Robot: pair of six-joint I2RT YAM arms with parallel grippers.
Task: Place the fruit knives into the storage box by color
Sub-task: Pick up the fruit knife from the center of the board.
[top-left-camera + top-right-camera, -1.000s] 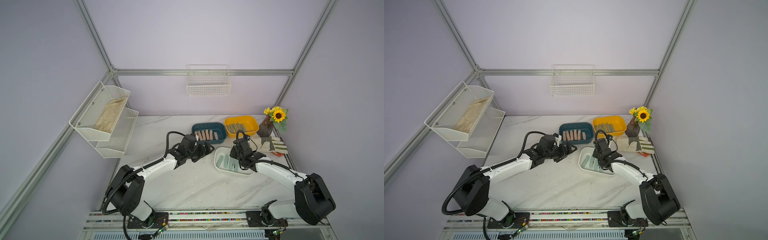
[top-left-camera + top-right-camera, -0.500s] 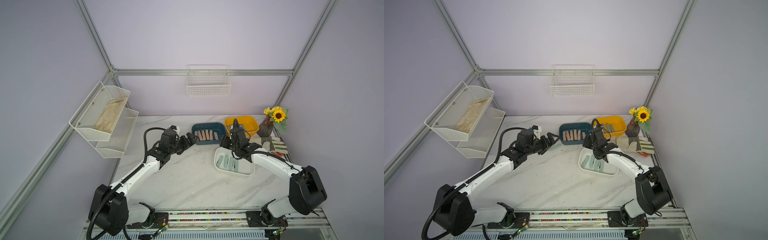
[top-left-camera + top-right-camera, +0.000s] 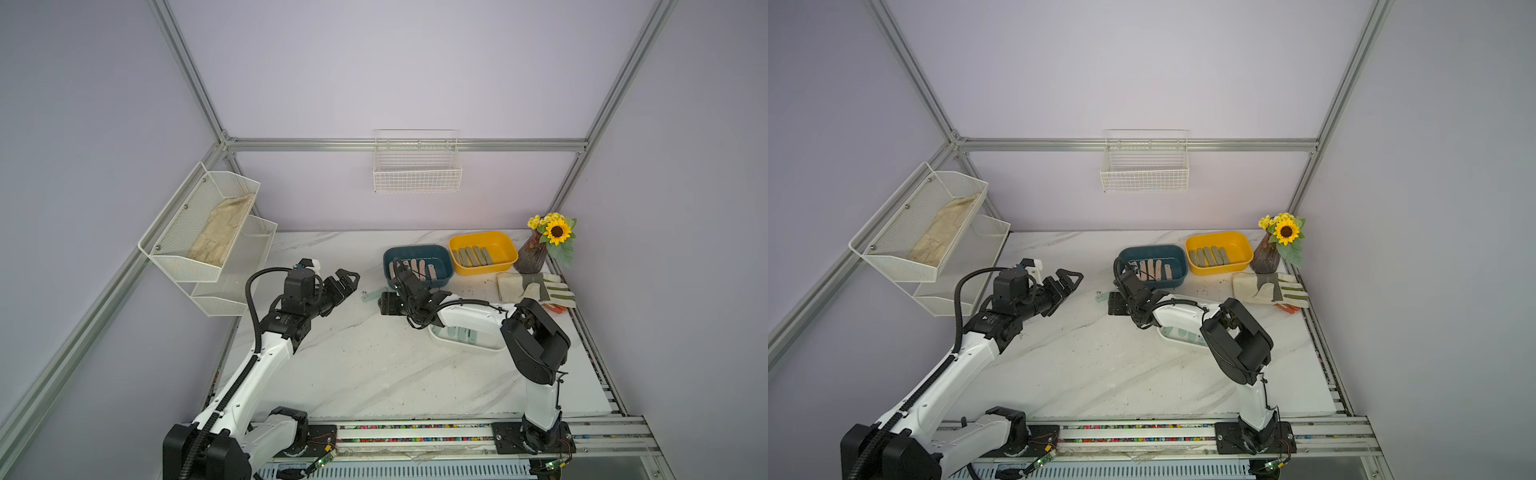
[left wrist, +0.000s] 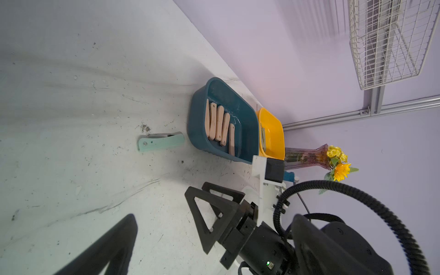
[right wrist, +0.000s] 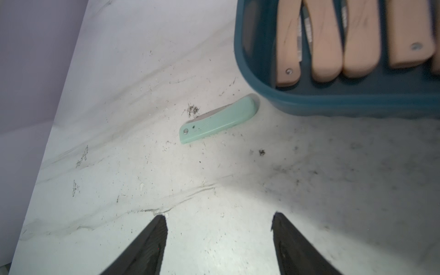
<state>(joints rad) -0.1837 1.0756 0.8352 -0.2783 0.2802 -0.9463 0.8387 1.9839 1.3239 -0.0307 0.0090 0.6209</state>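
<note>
Here's the white, grey-veined marble tabletop (image 3: 365,374), scuffed and flecked with dark grit in the wrist views, boxed in by lilac walls and an aluminium frame. A white wire basket (image 3: 417,174) hangs on the back wall. A white two-tier mesh shelf (image 3: 232,286) is fixed to the left wall, with a pale cloth glove (image 3: 220,228) lying in its upper tier.

Along the back edge, right of centre, a dark teal plastic bin (image 3: 417,248) holds a row of peach pink folded knives (image 3: 415,268). Right beside it a yellow plastic bin (image 3: 509,253) holds olive grey-green folded knives (image 3: 471,255). A ribbed glass vase (image 3: 532,253) of sunflowers fills the back right corner, and a striped work glove (image 3: 536,286) lies by the right edge.

Now the loose one: a mint green folded knife (image 5: 219,120) lies flat on the tabletop just beside the teal bin's front left corner. Its tip doesn't touch the wall. The right gripper (image 5: 219,217) hovers low, pointed at it, jaws apart and empty. Under that arm, a white oval tray (image 3: 465,343) holds more mint green knives (image 3: 457,332), partly hidden.

The left gripper (image 3: 345,280) hangs above the left side of the tabletop, jaws spread wide, holding nothing.
</note>
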